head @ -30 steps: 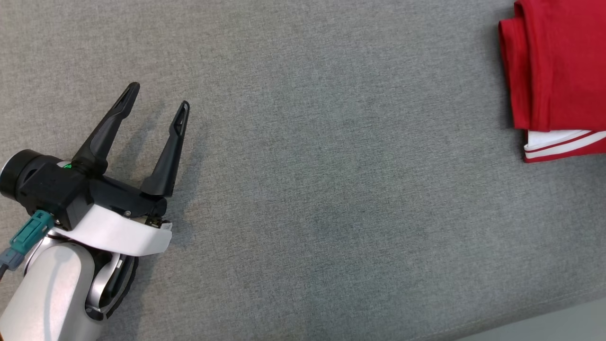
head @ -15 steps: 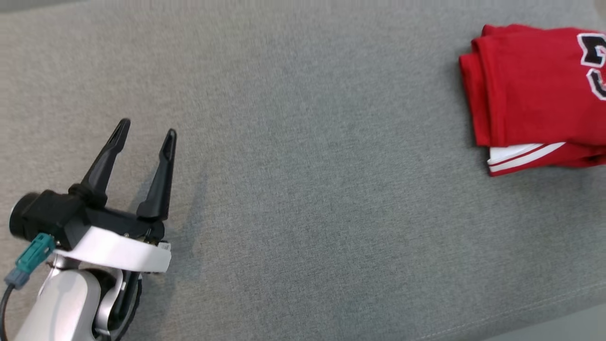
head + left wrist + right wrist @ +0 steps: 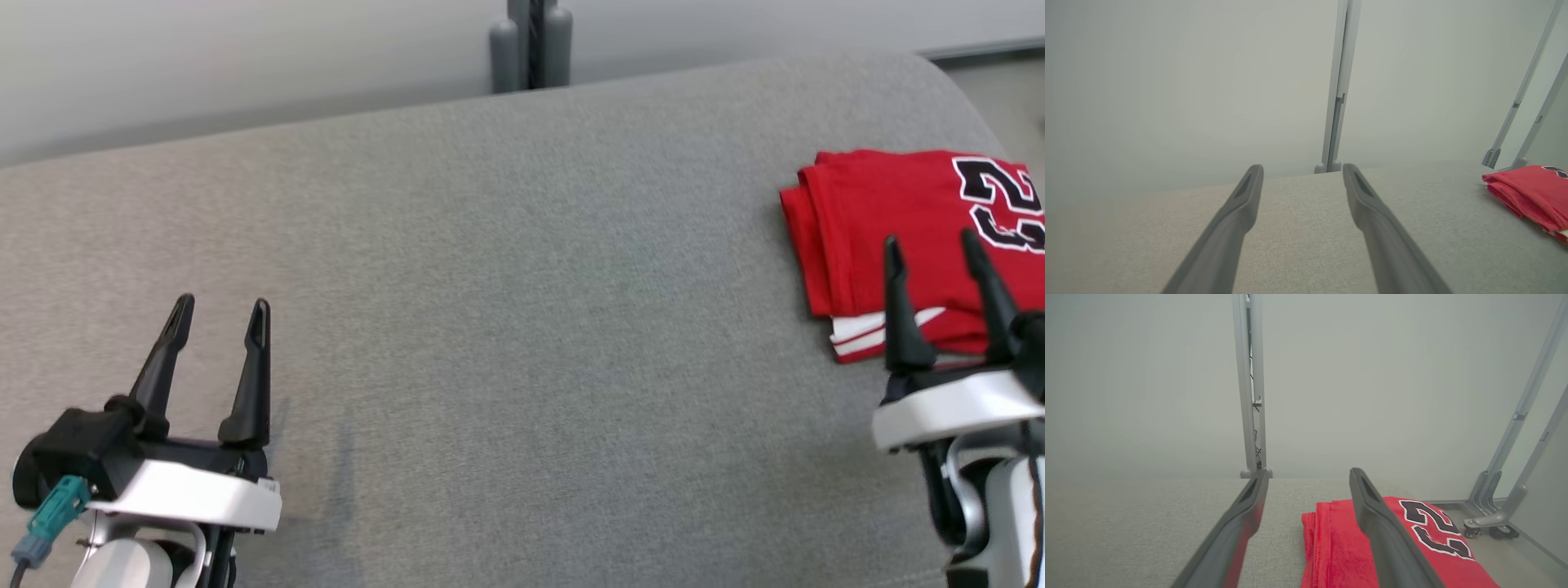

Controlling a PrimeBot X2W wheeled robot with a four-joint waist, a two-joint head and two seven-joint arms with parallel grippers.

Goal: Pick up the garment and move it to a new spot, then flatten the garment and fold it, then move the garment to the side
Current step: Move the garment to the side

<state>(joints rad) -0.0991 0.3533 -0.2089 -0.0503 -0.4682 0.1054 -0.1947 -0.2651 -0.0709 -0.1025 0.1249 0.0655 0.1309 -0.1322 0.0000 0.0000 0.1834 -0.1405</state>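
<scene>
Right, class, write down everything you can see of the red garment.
The red garment is soft cloth, folded flat in several layers. A black number edged in white shows on top; white trim with a red stripe peeks out at its near edge. It lies at the right end of the grey fabric surface. The right gripper, open, holds none of it.

On the left gripper (image 3: 224,303) were two long black fingers (image 3: 249,367), tapering to narrow tips w/ a slot near each tip. They sat on a black block-shaped base (image 3: 82,449) w/ a rounded end. Below it ran a curved white band (image 3: 188,494). A teal connector (image 3: 51,510), grey at its lower end, stuck out at the side. The wrist shell (image 3: 122,572) was glossy white/silver. The right gripper (image 3: 931,240) had the same black fingers & white band, plus silver-white wrist w/ black trim. In wrist views, fingers looked matte dark grey, hollowed near tips.
</scene>
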